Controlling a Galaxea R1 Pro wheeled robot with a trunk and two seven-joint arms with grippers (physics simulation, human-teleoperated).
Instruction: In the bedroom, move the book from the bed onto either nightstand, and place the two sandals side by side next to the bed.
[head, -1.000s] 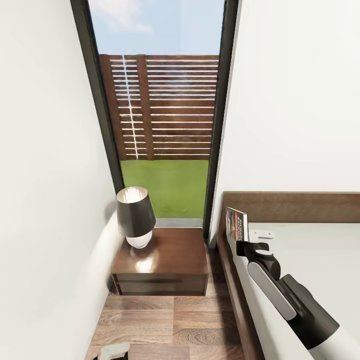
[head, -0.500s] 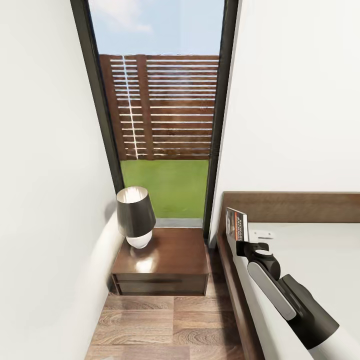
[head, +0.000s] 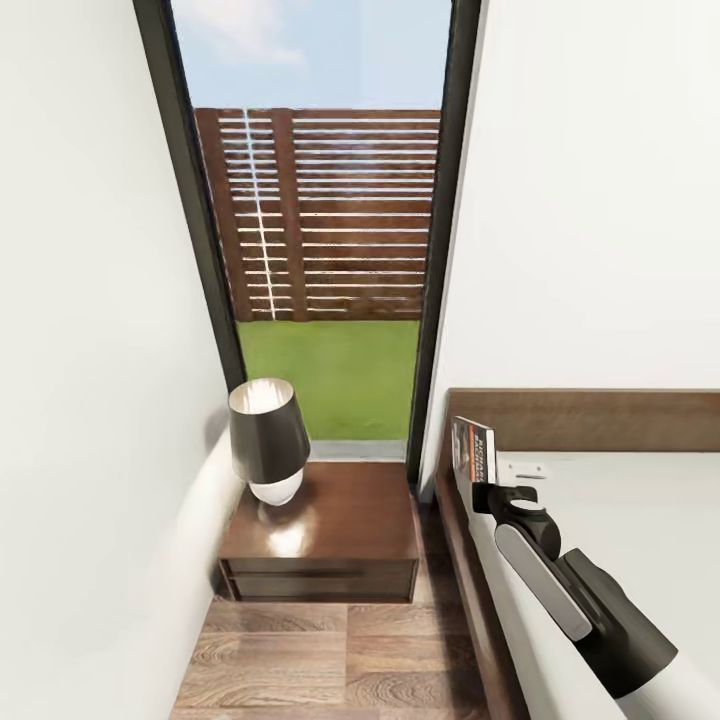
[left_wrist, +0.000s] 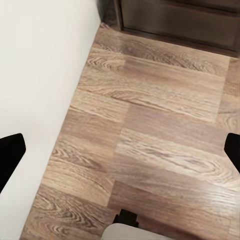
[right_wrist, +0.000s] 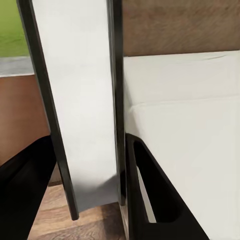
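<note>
While the right hand pinches the book upright over the bed's near edge, the item list reads as follows.

Book: thick hardcover, held on edge, long axis approx. vertical, cover facing the nightstand side. Right wrist view shows it as a pale slab clamped between both fingers, so grip looks firm.

Bed: pale mattress, dark frame & headboard, under and to the robot's right of the held book.

Nightstand: dark wood, two drawers, to the robot's left of the book and lower, across a narrow strip of floor. Lamp takes its far-left corner; the near-right part of the top is bare.

Key relation: drop-off spot lies left & down from the right hand; right arm is the nearer one, already loaded.

Left hand: fingers spread wide, nothing between them, pointing at plank floor near the nightstand base.

Sandals: not listed here.
</note>
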